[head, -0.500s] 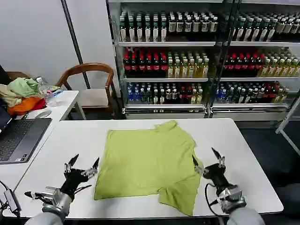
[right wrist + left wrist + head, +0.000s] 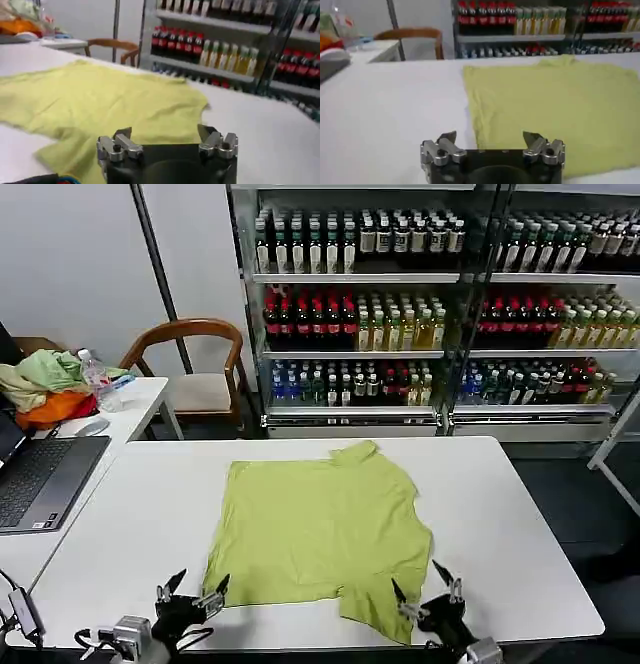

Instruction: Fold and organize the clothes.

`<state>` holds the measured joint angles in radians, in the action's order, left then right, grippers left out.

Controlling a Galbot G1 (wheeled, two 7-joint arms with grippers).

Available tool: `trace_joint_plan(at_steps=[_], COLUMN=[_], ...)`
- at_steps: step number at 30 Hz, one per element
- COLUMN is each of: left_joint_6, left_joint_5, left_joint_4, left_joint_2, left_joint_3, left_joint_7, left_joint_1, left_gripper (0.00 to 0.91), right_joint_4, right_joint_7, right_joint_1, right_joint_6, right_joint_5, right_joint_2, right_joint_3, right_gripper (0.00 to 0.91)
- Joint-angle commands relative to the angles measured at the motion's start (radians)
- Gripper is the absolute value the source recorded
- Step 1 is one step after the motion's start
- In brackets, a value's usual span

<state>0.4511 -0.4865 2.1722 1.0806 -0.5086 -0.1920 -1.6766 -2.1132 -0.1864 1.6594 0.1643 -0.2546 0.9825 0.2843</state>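
Lime yellow-green short-sleeved cotton T-shirt [image 2: 318, 529] lies spread flat on the white rectangular table [image 2: 520, 514], plain side up, ribbed collar [image 2: 355, 452] toward the right, hem toward the left. Long axis runs left to right across the table, hem to collar.

Left gripper [image 2: 190, 596] sits low at the table's near edge, fingers spread wide, holding nothing. The shirt's near-left hem corner lies just ahead of it and slightly to its inner side; in the left wrist view the left gripper [image 2: 492, 144] straddles that hem edge, one finger over bare table, the other over cloth. It is not touching the fabric.

Right gripper [image 2: 428, 597] is likewise at the near edge, fingers apart and empty. The rumpled, partly folded-over sleeve [image 2: 390, 609] and near-right shoulder lie directly ahead and a little inward; in the right wrist view the right gripper [image 2: 166, 141] has yellow-green cloth just in front of its left finger only.

Judgement: each gripper is near its own corner, neither clearly nearer. The coming move likely turns on reaching forward to pinch the near-left hem corner and the near sleeve. The right side's bunched sleeve may cause a pinch through more than one layer.

Pile of pale green, beige and orange garments [image 2: 42, 389] rests on the side desk, well apart to the left.
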Motion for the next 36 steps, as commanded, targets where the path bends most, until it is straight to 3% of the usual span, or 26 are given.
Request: trace_joint_plan(at_steps=[1,10,11,12,13,36], left_joint_6=[0.039,0.028,0.029,0.029,0.029,-0.006], left_joint_5=[-0.056,-0.063,-0.063,-0.062,-0.062,-0.032], left_joint_4=[-0.021,-0.028,-0.029,-0.032,-0.033,-0.068], left_joint_2=[0.004,0.016,0.018,0.02,0.022,0.041], left_joint_3=[0.032,0.035,0.035,0.038,0.04,0.092], left_joint_7=[-0.138,-0.154,-0.154,-0.156,-0.156,-0.097], left_joint_1=[-0.016,-0.008,-0.005,-0.002,-0.001,0.021], left_gripper=[0.907,0.907,0.907,0.151,0.05,0.04], right_joint_4=[0.021,0.027,0.028,0.024,0.02,0.015], right_joint_7=[-0.029,-0.053,-0.058,-0.063,-0.066,-0.06], right_joint_1=[0.043,0.037,0.039,0.044,0.046,0.023], right_joint_6=[0.003,0.014,0.017,0.022,0.028,0.028], right_joint_5=[-0.001,-0.004,-0.004,-0.004,-0.005,-0.038], right_joint_2=[0.007,0.012,0.012,0.012,0.012,0.003], right_joint_3=[-0.043,-0.077,-0.082,-0.086,-0.088,-0.085], right_gripper=[0.907,0.907,0.514,0.081,0.0,0.0])
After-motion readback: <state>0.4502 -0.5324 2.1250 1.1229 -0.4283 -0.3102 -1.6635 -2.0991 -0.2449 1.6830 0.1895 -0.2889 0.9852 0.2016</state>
